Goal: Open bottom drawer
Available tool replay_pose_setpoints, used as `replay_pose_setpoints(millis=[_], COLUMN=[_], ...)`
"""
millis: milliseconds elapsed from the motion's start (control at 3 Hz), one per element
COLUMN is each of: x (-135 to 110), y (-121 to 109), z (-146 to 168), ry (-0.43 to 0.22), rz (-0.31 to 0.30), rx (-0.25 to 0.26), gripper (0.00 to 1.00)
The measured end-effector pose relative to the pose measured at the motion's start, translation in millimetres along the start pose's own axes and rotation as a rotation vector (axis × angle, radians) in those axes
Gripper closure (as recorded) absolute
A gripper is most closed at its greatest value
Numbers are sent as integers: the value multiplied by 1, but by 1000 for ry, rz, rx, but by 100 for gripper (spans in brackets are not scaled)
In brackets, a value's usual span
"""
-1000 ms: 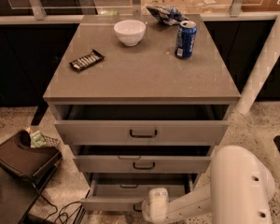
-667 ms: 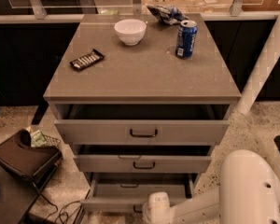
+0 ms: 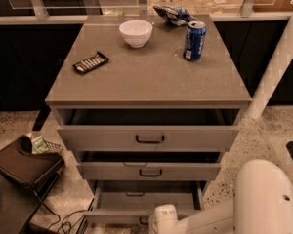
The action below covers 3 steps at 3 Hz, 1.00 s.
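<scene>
Occlusion first: the end effector (image 3: 156, 221) sits at the 6 o'clock edge of the view, just in front of the bottom drawer (image 3: 117, 216), and is mostly cut off there; whether it is clenched or released I cannot tell; only its white rounded wrist shows, joined to the bulky white arm (image 3: 266, 199) at 5 o'clock. The bottom drawer's handle is largely hidden behind that wrist and the lower edge of the view; a small dark patch beside the wrist may be part of it, though I cannot tell.

The bottom drawer is lowest of three and stands pulled out farthest, with its plain grey inside showing; above it the middle drawer (image 3: 149, 171) and the top drawer (image 3: 149, 138) are each ajar, with dark gaps behind their fronts and dark bar handles at centre.

On the grey table (image 3: 146, 84) above them: a white bowl (image 3: 136, 32) toward 12 o'clock; a blue can (image 3: 194, 40) upright at 1 o'clock; a crumpled snack bag (image 3: 172, 14) at the far edge; a dark wrapped bar (image 3: 90, 62) at 10 o'clock, well apart from the rest.

The floor (image 3: 263, 135) is speckled and pale; a dark bag (image 3: 24, 165) lies at 8 o'clock with cables (image 3: 63, 223) near it; a white pole (image 3: 278, 67) slants at 3 o'clock; dark cabinets line the back.
</scene>
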<state>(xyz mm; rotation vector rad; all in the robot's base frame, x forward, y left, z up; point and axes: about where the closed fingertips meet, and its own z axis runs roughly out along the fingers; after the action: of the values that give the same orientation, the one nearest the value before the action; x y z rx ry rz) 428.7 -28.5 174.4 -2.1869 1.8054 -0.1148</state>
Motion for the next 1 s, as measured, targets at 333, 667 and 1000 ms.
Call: replay_pose_setpoints(millis=[333,667,1000], x=[0,-1,-1], y=[1,8,9], z=[2,-8,-7], ry=[0,16,12], rz=[0,4,-5], rx=[0,21,2], gripper=[100,100,100])
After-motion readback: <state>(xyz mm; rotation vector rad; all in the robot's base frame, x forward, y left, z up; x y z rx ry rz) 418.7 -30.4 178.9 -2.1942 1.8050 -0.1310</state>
